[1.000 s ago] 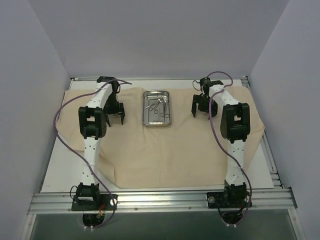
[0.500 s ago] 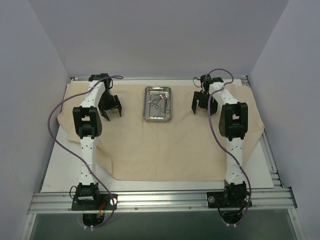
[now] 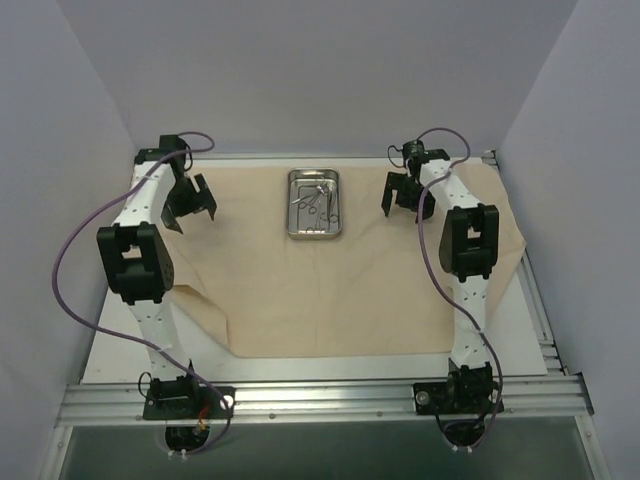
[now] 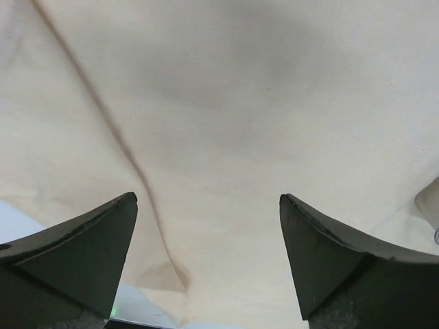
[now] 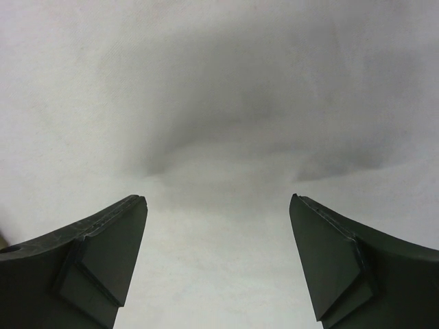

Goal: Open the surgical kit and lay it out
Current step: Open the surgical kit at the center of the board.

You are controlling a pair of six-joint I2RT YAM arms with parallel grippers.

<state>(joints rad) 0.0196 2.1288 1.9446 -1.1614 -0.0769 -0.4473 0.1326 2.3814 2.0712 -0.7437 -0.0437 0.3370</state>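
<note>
The beige wrapping cloth [image 3: 330,290] lies spread flat over the table. On its far middle stands the small steel tray [image 3: 296,222], holding several thin silver ring-handled instruments [image 3: 318,200]. My left gripper [image 3: 192,212] hovers open over the cloth's far left part, well left of the tray. In the left wrist view the left gripper [image 4: 208,199] has only creased cloth [image 4: 226,103] between its fingers. My right gripper [image 3: 405,205] hangs open just right of the tray. In the right wrist view the right gripper [image 5: 218,199] is over smooth cloth [image 5: 219,103], holding nothing.
White table top [image 3: 120,340] shows along the near left and a strip on the right [image 3: 520,330]. Grey walls close in on three sides. A metal rail [image 3: 320,400] runs along the near edge. Purple cables loop off both arms.
My left arm has swung outward, carrying its gripper from beside the tray to the cloth's far left, and its jaws have widened. The right gripper has edged slightly away from me.
</note>
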